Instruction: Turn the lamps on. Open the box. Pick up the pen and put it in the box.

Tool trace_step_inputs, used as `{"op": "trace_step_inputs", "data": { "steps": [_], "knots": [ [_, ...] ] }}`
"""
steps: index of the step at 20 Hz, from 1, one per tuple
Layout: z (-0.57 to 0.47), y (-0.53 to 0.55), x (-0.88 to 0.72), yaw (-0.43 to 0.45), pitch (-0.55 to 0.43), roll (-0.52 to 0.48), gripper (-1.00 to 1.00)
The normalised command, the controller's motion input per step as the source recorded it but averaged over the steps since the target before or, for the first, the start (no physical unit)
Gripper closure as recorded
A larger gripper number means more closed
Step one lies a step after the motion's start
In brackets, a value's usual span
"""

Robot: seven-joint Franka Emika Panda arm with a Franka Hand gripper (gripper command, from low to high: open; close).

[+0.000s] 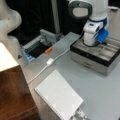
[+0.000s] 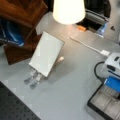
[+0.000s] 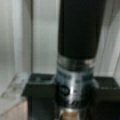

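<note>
At a front view's upper right, your arm bends down into the open box, gripper clamped on the pen, lamp lit.

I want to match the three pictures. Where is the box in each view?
Front view: the box is at right, open, arm reaching into it.
Front view: bottom right corner, cut by the edge.
Wrist view: pale lining behind the pen.
Shared landmark: white cord switch.
</note>
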Motion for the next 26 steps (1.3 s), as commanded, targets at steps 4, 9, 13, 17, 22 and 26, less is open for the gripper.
{"op": "trace_step_inputs", "data": {
  "steps": [4, 9, 13, 17, 22, 26],
  "knots": [
    [-0.23, -0.02, -0.14, -0.085, -0.149, -0.136, 1.0],
    [-0.17, 0.02, -0.05, -0.065, -0.163, -0.151, 1.0],
    [-0.12, 0.08, 0.03, -0.047, -0.143, -0.162, 1.0],
    [-0.09, 0.11, 0.08, -0.03, -0.115, -0.174, 1.0],
    [-0.05, 0.12, 0.12, -0.019, -0.067, -0.164, -1.0],
    [-0.01, 0.13, 0.18, -0.018, -0.044, -0.178, -1.0]
  ]
}}
